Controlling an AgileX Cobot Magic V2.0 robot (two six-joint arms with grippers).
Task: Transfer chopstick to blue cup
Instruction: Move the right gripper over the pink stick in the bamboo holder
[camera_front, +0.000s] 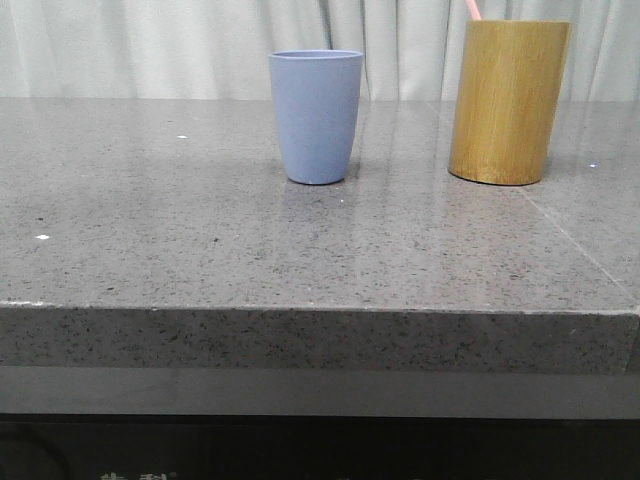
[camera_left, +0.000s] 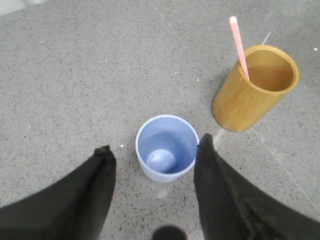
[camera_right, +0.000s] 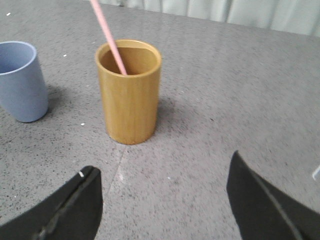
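A thin pale pink chopstick (camera_right: 111, 41) is leaning inside the tall yellow-brown bamboo cylinder (camera_front: 508, 102) standing near the far right corner of the speckled grey stone tabletop (camera_front: 200, 240). The matte pale blue tapered cup (camera_front: 316, 116) is sitting apart, towards the far edge's middle, apparently empty. The left end effector (camera_left: 155, 159) is hovering wide open above the cup, holding nothing; the right end effector (camera_right: 162, 187) is gaping empty near the cylinder.
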